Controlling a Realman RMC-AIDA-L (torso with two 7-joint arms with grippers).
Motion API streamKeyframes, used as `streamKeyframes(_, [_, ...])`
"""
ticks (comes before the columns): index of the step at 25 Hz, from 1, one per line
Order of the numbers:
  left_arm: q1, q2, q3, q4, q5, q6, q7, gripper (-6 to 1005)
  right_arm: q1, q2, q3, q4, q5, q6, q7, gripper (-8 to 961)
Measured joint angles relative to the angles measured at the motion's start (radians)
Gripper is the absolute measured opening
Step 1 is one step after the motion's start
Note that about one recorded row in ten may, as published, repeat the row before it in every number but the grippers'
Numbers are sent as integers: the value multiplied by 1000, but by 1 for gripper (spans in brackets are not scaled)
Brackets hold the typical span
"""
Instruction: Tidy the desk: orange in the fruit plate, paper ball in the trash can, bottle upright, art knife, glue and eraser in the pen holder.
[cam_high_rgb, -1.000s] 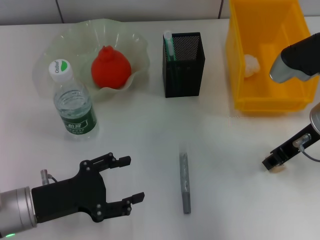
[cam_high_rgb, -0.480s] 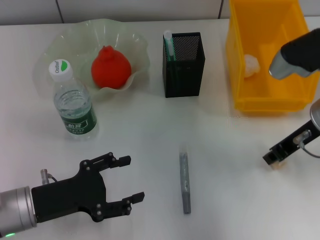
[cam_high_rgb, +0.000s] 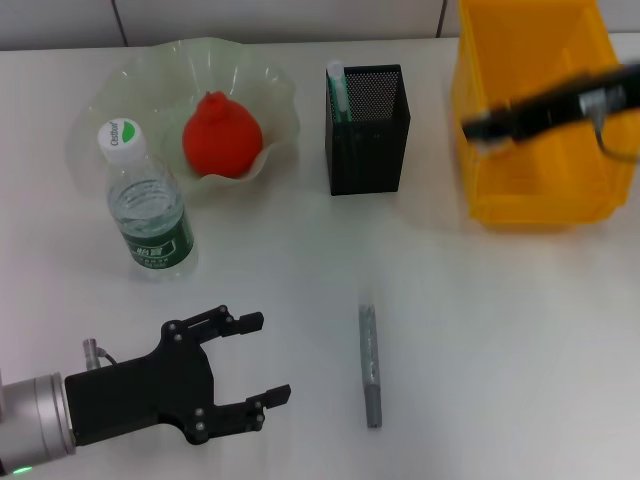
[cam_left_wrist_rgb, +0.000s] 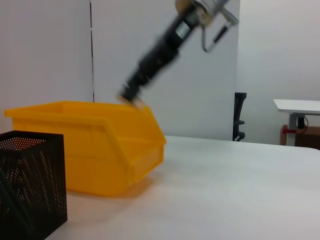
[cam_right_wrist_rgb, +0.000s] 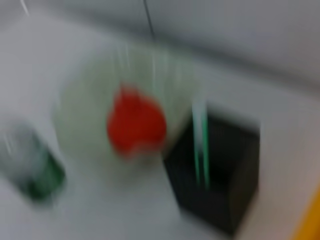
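Note:
The orange lies in the pale green fruit plate. The bottle stands upright in front of the plate. The black mesh pen holder holds a green-and-white glue stick. The grey art knife lies flat on the table. My right gripper is raised over the yellow trash can, shut on a small tan eraser. It hides the paper ball. My left gripper rests open and empty at the front left.
The trash can stands at the back right, just right of the pen holder. The art knife lies right of my left gripper, at the table's front middle. A white wall and a desk show in the left wrist view.
My right gripper has lifted from the table at the front right and swung back and left, now over the trash can near the pen holder. The left arm has not moved.

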Motion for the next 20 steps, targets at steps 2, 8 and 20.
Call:
streamKeyframes(2, [0,0,0,0,0,0,0,802,15,-1,24,17,42,36,-28,245])
streamKeyframes(8, [3,0,0,-1,0,0,0,802,122,-1,36,214,72,193,-121,284])
streamKeyframes(20, [7,1,0,0,0,2,0,802,333,-3,37,602,16,356,-216,361])
